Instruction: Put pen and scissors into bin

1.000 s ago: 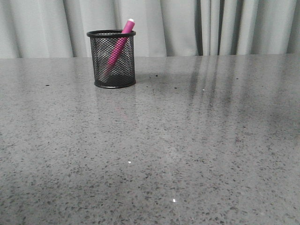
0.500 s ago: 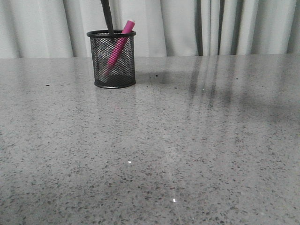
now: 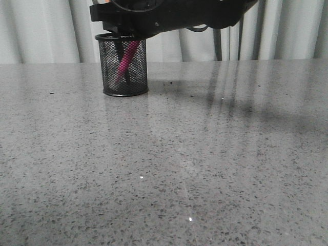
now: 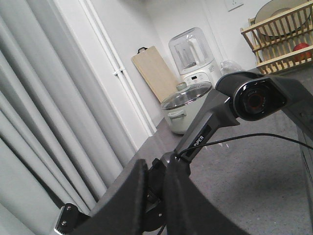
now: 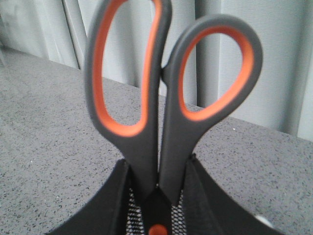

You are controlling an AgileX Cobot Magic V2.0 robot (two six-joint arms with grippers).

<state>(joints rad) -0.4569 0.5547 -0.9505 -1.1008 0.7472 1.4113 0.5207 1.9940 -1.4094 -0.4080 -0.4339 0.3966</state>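
Right pincer [image 5: 155, 196] is gripping the scissors [image 5: 166, 103] blades-down, tips dipping into the bin [image 3: 124, 66] beside the pen [image 3: 125, 59] on the counter [image 3: 205, 154]; keep it vertical, release low; left pincer [image 4: 157, 196] nearly closed, empty.

The bin [image 3: 124, 66], a small black wire-mesh cup with a solid rim and base, stands upright far back on the left of the grey speckled counter [image 3: 169, 164]. The magenta pen [image 3: 126, 60] leans inside it, its body showing through the mesh (its top is hidden behind a dark arm). The scissors [image 5: 161, 103] are held upright, handles up: dark grey loops lined in orange, closed against each other, orange pivot screw low between the jaws, and mesh showing just beneath.
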